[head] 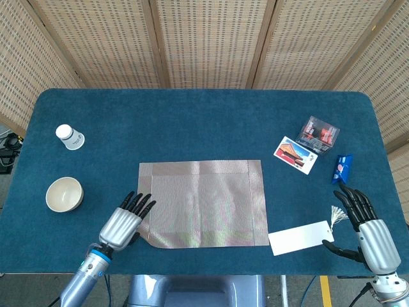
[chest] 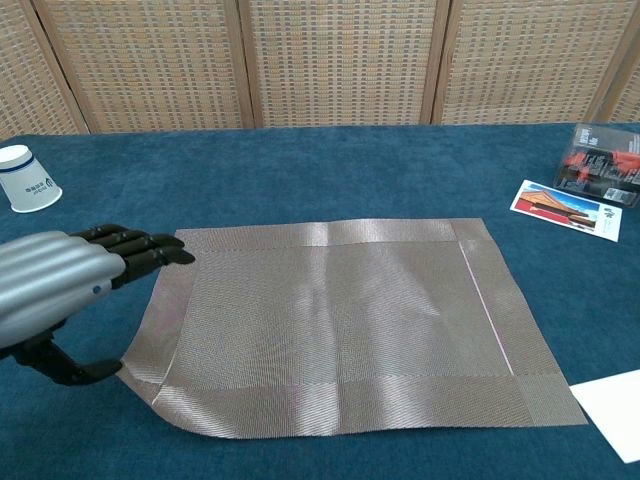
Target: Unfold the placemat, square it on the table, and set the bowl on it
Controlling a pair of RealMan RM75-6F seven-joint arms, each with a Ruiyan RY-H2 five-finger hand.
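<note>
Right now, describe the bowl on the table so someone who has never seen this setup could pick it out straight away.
Start at the blue table and go to its left end, beyond the grey placemat. The bowl sits near the front edge, with a white paper cup standing upside down behind it. Unlike the cup, it is wide, cream-coloured, upright and open-topped.

No legible text; white paper cup [chest: 24,178] bears blue print, seemingly logo, too small to read.

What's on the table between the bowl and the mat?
Only the left hand lies between bowl and mat; otherwise bare cloth, in the head view.
</note>
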